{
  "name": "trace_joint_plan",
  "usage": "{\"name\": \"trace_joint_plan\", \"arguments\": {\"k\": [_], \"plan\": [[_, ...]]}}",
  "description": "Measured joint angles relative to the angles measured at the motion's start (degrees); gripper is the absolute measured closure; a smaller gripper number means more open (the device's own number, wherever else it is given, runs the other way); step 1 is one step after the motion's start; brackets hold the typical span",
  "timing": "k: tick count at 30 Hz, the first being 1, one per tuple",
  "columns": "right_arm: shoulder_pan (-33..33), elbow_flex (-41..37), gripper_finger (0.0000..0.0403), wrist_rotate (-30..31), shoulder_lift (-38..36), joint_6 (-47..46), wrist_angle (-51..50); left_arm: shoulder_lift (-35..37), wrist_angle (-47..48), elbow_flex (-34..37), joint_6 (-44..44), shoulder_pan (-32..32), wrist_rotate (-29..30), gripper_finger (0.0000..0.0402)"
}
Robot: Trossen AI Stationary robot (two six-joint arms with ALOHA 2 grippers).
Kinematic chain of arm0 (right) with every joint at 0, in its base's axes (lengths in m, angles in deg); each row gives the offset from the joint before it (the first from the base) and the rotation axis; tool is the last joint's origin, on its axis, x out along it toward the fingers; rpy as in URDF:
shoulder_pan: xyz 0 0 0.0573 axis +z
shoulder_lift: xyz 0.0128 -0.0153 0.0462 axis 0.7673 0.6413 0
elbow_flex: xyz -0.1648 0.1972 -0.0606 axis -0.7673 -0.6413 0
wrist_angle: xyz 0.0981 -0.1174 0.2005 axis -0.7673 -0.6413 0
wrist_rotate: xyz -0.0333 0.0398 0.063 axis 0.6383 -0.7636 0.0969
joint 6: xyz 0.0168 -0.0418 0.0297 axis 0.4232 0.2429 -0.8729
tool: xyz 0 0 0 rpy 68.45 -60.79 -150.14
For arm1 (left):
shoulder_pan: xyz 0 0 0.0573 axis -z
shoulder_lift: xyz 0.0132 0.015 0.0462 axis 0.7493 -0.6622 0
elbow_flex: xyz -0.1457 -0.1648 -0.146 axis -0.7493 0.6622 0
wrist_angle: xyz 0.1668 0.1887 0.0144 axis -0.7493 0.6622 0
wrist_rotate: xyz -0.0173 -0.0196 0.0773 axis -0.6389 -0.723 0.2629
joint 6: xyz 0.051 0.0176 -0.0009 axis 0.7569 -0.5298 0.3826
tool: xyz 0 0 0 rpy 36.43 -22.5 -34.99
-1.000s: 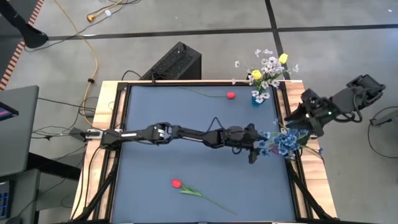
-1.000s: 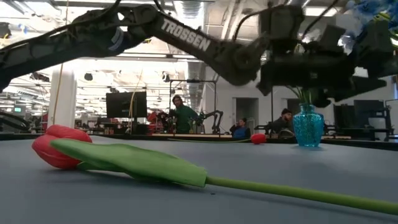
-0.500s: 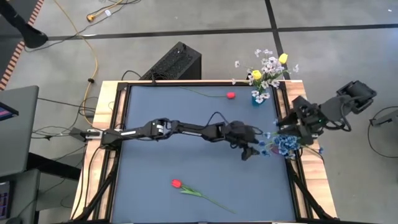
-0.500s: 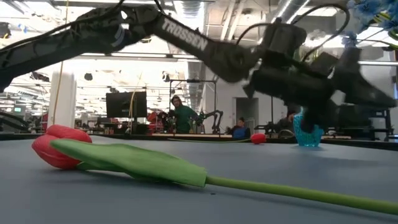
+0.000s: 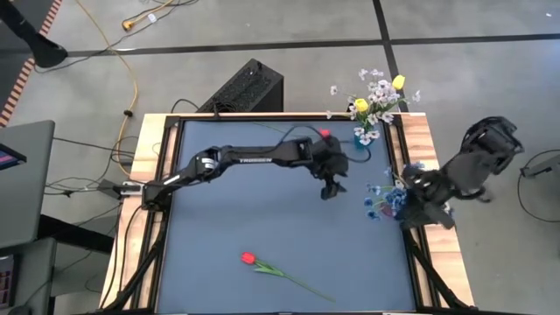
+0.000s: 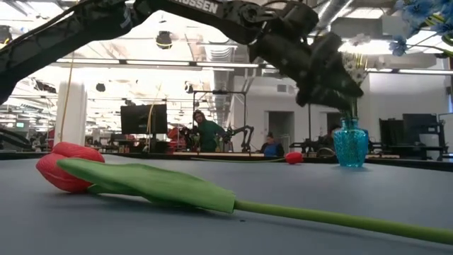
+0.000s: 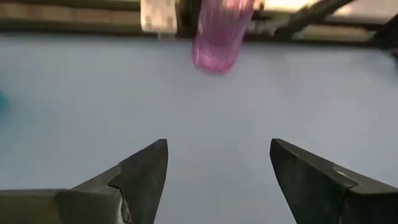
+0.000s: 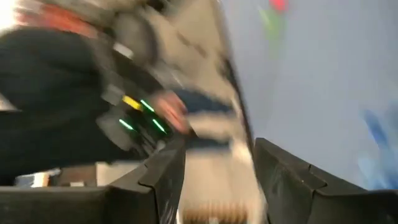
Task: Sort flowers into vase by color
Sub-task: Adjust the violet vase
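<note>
Red tulip (image 5: 248, 258) lies flat; blue cluster (image 5: 391, 199) sits at the table's right edge.

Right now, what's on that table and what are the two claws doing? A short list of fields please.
Left claw: open, empty, above the table's far middle
Right claw: fingers apart, at the table's right edge by the blue flowers
Teal vase: far right corner, holds yellow and white flowers
Red tulips: one at the near side, one at the far edge
</note>
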Motion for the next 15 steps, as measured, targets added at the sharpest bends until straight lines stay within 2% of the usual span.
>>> {"name": "trace_joint_plan", "arguments": {"k": [4,7,11,15], "plan": [[4.49,0.0,0.0185,-8.1,2.95,-13.22,-16.26,0.2,0.41,-0.18,2.69,-0.73,-1.96,0.013],[7.53,-0.1,0.0185,-12.83,5.32,-17.97,-22.73,-0.33,0.66,0.08,4.16,-0.21,-2.92,0.013],[10.17,-0.11,0.0185,-13.26,6.4,-21.32,-25.45,-0.19,-6.98,-0.01,5.55,1.33,-2.58,0.013],[12.0,-2.51,0.0185,-7.51,5.84,-26.71,-25.49,-0.19,-15.16,-0.01,6.38,5.12,-0.54,0.013]]}}
